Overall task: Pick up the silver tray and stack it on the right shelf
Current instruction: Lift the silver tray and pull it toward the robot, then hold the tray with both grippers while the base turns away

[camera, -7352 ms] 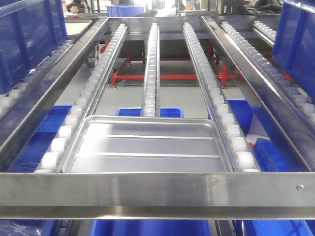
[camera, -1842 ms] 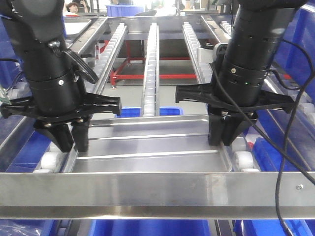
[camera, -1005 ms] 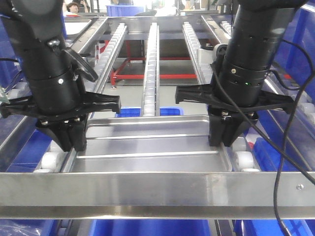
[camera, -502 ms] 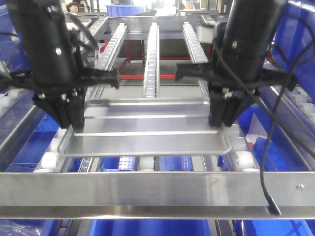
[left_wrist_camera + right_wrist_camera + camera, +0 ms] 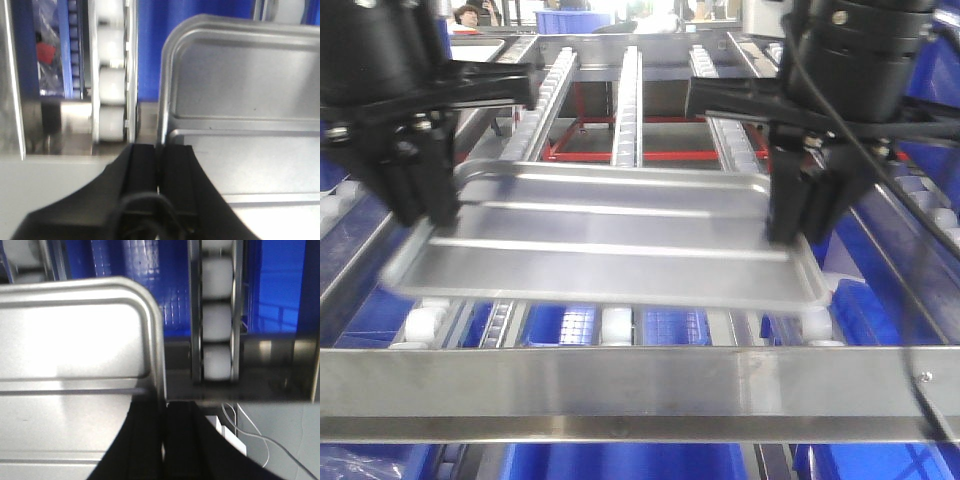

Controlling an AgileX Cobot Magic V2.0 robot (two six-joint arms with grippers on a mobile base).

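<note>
Your silver tray [image 5: 610, 240] is up in the air, clear of the white rollers [image 5: 617, 322] of the rack and roughly level, with the near edge sagging a touch on the right. The left gripper [image 5: 420, 195] is pinched shut on its left rim and the right gripper [image 5: 800, 215] on its right rim. The wrist cams show only the thin lip between each pair of fingers.

That's the worry imo: if your arms get out of step it'll twist and slip, or the near edge will clip the front bar [image 5: 620, 390].

Half a second back it hung lower, barely off the rollers. Before the arms came in, it lay flat on them.
</note>
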